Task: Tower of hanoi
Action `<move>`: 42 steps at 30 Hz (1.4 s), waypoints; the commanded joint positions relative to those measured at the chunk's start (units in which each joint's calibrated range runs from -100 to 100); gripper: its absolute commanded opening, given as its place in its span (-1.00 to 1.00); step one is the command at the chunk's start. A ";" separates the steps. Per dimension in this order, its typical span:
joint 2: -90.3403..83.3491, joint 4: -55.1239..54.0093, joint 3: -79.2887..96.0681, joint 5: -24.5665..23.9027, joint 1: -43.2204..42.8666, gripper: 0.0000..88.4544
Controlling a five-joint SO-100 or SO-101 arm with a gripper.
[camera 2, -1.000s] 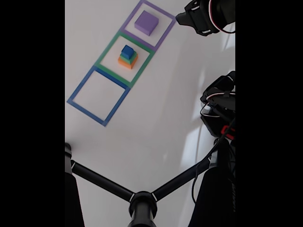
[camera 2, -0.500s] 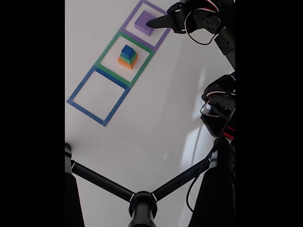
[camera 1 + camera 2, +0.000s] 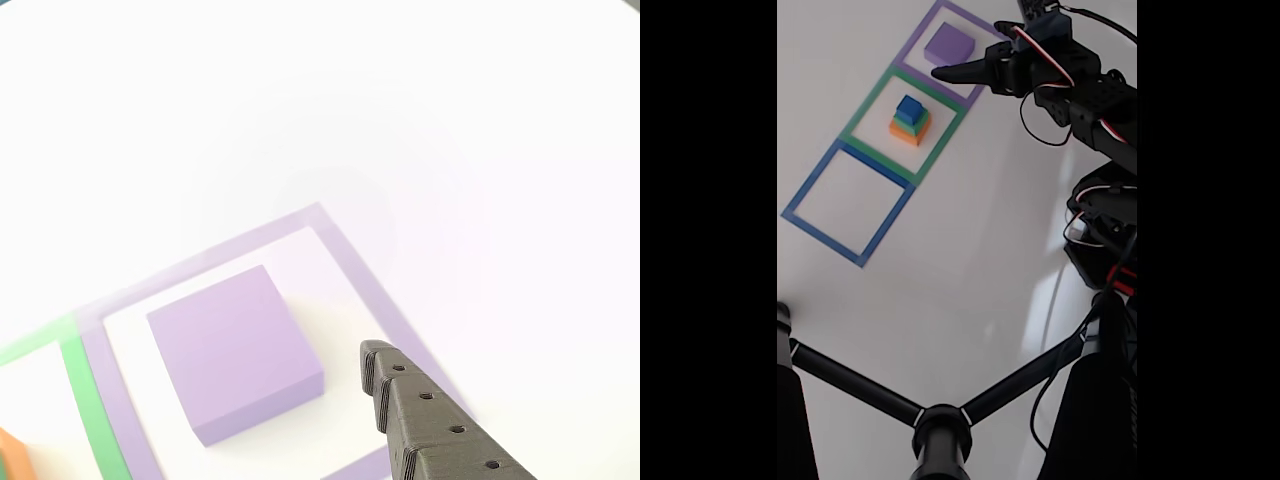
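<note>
Fixed view: white counter seen from above, with three taped square outlines in a diagonal row. Purple square at the top, green square in the middle, blue square at the lower left, each touching the next at an edge. Inside the purple square, a flat purple block, alone. Inside the green square, a small stack: orange at the bottom, green above it, blue on top, each smaller than the one beneath. Nothing inside the blue outline but bare counter. Black arm reaching in from the right edge, wires looping along it, jaws pointing left with the tip just at the lower edge of the purple block, over the purple tape. Dark tripod legs crossing the bottom of the frame.

Other view: close on the purple block, lying flat within the purple tape, green tape at the lower left and a sliver of orange at the corner. One ridged black finger entering from the lower right, just beside the block's right edge, apart from it. Second finger hidden, so cannot tell whether jaws spread or pressed together; nothing seen pinched.
</note>
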 commanded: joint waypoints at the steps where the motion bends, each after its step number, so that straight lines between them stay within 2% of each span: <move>1: 6.75 -10.68 -0.10 0.39 -0.27 0.17; 16: 30.65 -34.25 -3.91 0.39 1.17 0.16; 31: 45.99 -43.80 -11.82 0.39 2.13 0.15; 42: 52.13 -46.39 -15.00 0.39 0.78 0.14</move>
